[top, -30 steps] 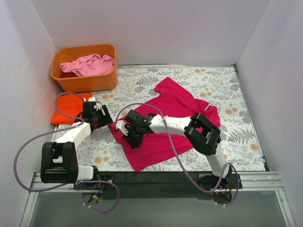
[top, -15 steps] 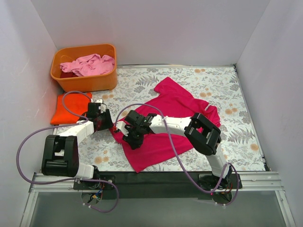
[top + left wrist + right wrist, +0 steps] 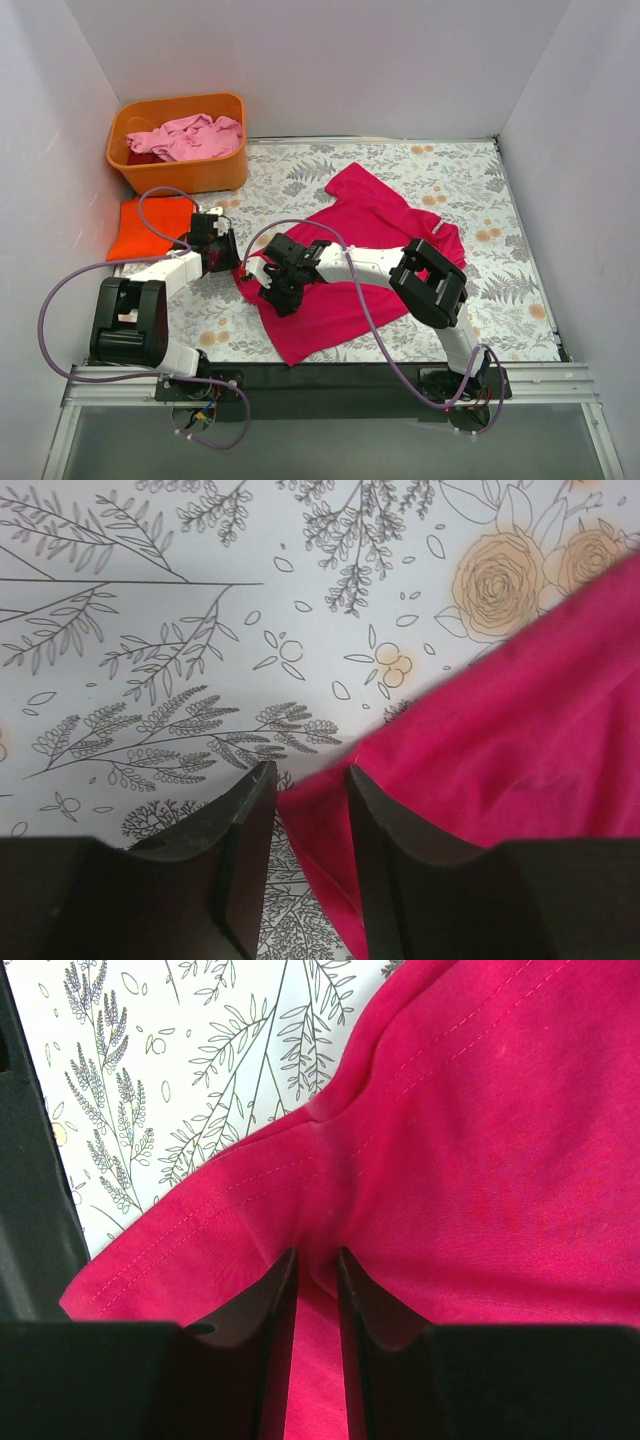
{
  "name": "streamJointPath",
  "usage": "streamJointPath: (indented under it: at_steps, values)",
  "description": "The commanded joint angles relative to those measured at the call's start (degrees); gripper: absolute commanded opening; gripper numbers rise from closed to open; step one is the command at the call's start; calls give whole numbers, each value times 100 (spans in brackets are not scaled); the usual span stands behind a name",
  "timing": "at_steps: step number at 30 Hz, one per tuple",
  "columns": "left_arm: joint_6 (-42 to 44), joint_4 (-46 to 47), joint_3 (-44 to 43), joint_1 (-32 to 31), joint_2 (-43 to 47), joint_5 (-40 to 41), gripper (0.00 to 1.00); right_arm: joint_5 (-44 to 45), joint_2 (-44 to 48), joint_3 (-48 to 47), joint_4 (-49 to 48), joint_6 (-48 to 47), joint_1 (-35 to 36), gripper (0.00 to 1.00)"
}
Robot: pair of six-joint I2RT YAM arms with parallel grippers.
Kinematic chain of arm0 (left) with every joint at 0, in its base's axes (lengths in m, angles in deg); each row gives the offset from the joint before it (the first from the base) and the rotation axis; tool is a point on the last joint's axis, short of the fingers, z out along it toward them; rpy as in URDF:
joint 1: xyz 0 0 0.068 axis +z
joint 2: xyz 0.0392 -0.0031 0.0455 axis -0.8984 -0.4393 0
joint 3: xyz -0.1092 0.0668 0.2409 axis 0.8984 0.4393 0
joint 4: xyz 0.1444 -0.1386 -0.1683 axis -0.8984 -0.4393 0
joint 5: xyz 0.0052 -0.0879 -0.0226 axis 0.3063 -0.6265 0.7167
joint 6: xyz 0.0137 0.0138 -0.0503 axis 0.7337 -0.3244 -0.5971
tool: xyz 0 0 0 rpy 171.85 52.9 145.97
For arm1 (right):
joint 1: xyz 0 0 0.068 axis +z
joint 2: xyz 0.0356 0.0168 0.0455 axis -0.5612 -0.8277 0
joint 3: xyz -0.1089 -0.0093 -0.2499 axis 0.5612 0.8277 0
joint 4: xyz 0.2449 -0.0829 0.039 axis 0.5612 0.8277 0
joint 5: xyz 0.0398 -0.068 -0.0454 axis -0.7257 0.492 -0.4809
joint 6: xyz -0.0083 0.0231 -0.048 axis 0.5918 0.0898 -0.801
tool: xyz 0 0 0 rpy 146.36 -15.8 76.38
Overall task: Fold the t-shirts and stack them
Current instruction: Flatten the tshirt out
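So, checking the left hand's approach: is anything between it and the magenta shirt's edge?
Nothing visible. The left hand is open at the magenta-red t-shirt's corner, fingers either side of its edge; an orange cloth lies nearby.

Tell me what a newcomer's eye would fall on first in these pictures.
A magenta-red t-shirt lies spread across the middle of the flowered table. At its left edge the right gripper stands slightly open around a fold of it, and the left gripper stands open around its corner. At the back left, an orange tub holds a pale pink t-shirt.
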Motion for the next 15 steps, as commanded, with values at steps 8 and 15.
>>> streamJointPath:
  at_steps: [8,15]
  values:
    - [-272,-521,-331,-70,-207,-170,29,146,180,167,245,27,-77,25]
    - [-290,-618,-445,-70,-427,-91,0,269,329,203,227,45,-183,25]
